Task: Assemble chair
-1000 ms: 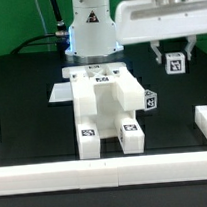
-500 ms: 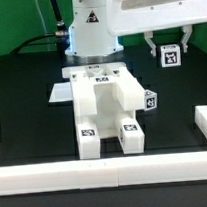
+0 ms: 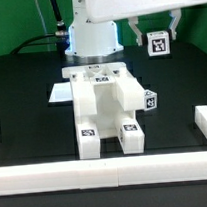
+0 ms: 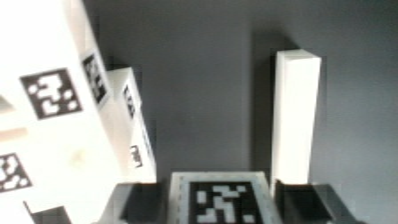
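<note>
The partly built chair (image 3: 104, 109) is a stack of glossy white blocks with black-and-white tags, standing mid-table; a tagged piece (image 3: 149, 100) juts from its side on the exterior view's right. My gripper (image 3: 155, 36) hangs high above the table, behind and to the exterior view's right of the chair. It is shut on a small white tagged chair part (image 3: 159, 44). In the wrist view that part (image 4: 221, 198) sits between the dark fingers (image 4: 143, 202), with the chair (image 4: 68, 100) off to one side below.
White border rails run along the front (image 3: 106, 172) and the exterior view's right (image 3: 205, 124); one rail (image 4: 297, 110) shows in the wrist view. The marker board (image 3: 59, 93) lies flat behind the chair. The robot base (image 3: 92, 34) stands at the back.
The gripper has risen with the tagged part and shifted toward the exterior view's left. The chair has not moved.
</note>
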Controlling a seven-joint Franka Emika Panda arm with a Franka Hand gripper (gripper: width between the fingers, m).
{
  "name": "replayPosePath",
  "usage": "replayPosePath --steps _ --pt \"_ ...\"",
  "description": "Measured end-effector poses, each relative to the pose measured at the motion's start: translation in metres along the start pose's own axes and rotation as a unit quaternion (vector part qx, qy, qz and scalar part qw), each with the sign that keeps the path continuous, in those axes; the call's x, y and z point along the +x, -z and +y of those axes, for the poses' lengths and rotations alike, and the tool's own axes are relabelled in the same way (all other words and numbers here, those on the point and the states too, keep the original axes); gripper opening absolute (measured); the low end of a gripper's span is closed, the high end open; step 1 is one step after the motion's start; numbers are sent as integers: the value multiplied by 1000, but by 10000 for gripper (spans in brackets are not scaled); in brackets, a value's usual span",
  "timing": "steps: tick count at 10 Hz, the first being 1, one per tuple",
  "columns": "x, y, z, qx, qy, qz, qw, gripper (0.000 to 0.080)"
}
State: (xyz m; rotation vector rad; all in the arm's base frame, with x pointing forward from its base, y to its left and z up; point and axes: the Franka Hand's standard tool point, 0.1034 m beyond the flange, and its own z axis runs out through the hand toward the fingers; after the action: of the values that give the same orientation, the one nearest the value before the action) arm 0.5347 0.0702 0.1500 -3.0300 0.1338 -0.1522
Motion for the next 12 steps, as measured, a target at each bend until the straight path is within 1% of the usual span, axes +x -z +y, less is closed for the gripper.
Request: replayPosePath --steps 3,4,6,8,9,12 --pt "-2 -3 1 -1 0 0 1000 285" --pt "-3 -4 5 -3 14 -1 1000 285" --pt "-8 -6 33 -9 34 -7 999 285" --pt "-9 -7 52 -12 44 -8 999 285" --pt "-10 -7 50 -12 43 -9 999 285" --pt "-11 -9 50 -13 44 -10 999 285"
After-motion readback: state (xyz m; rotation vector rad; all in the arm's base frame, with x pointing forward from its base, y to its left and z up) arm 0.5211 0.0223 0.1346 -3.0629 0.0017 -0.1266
